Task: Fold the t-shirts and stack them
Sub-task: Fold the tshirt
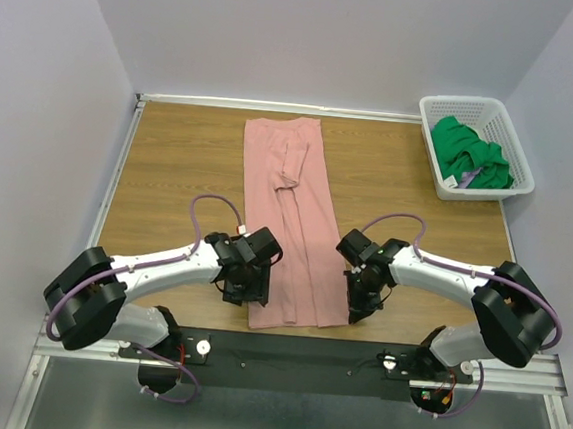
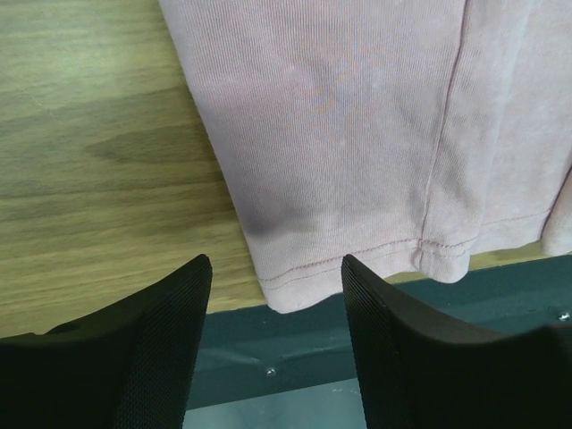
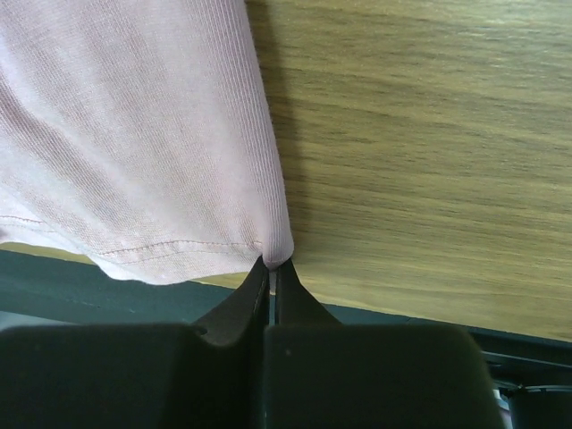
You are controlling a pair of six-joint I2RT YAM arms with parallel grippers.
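The dusty-pink t-shirt (image 1: 294, 215) lies folded into a long narrow strip down the middle of the table, its hem at the near edge. My left gripper (image 1: 244, 293) is open over the hem's near left corner (image 2: 286, 290), with the fingers (image 2: 161, 331) straddling it and not holding it. My right gripper (image 1: 356, 306) is shut on the hem's near right corner (image 3: 277, 250). The pink cloth fills the upper left of the right wrist view (image 3: 125, 134). The bright green t-shirt (image 1: 469, 155) lies crumpled in the basket.
A white lattice basket (image 1: 478, 113) stands at the far right corner. The table's dark front rail (image 1: 305, 352) runs just below the hem and shows in the left wrist view (image 2: 295, 344). Bare wood (image 1: 180, 165) lies either side of the pink strip.
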